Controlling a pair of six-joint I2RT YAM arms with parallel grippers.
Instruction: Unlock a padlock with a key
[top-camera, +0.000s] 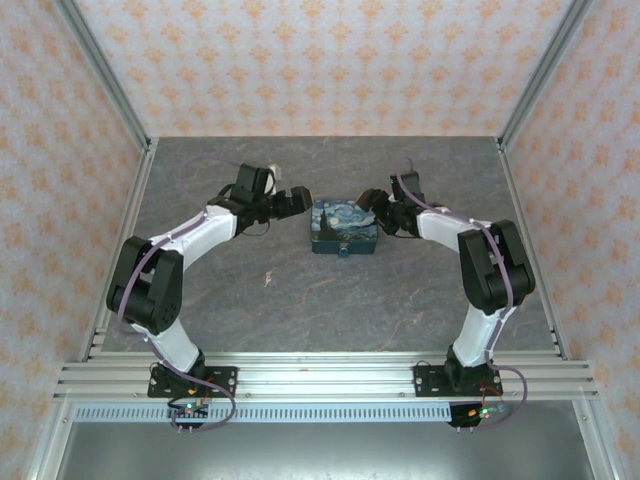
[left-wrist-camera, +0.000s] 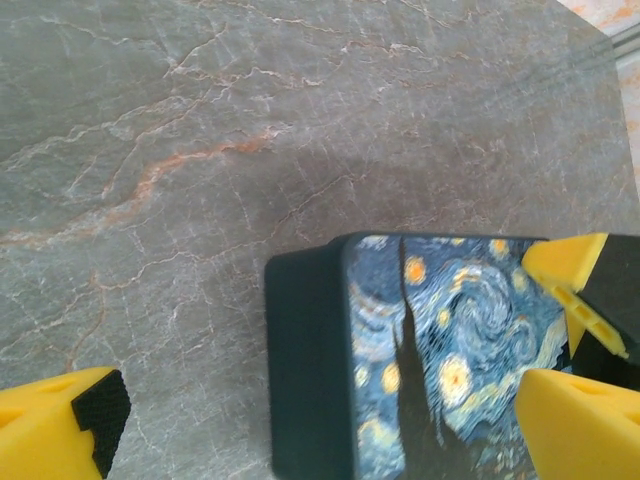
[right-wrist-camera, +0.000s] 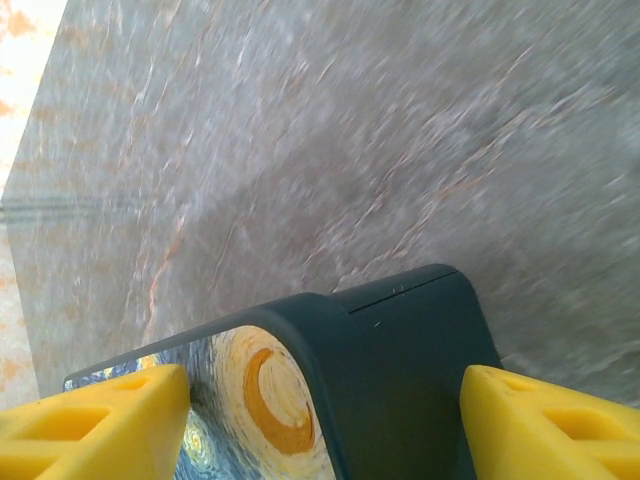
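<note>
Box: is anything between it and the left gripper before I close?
Nothing visible. The box lies below and beyond the left gripper's open fingers. The right gripper straddles its opposite end.

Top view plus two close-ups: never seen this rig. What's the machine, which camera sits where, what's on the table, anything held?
Two robot arms are bolted at the near edge of a table. The top picture looks down from above and behind them; the other two come from a camera on each wrist, its yellow fingers showing. One box, printed with a starry night, lies between the arms. The left gripper is open, short of the box. The right gripper straddles its other end; whether it grips, I cannot tell.
</note>
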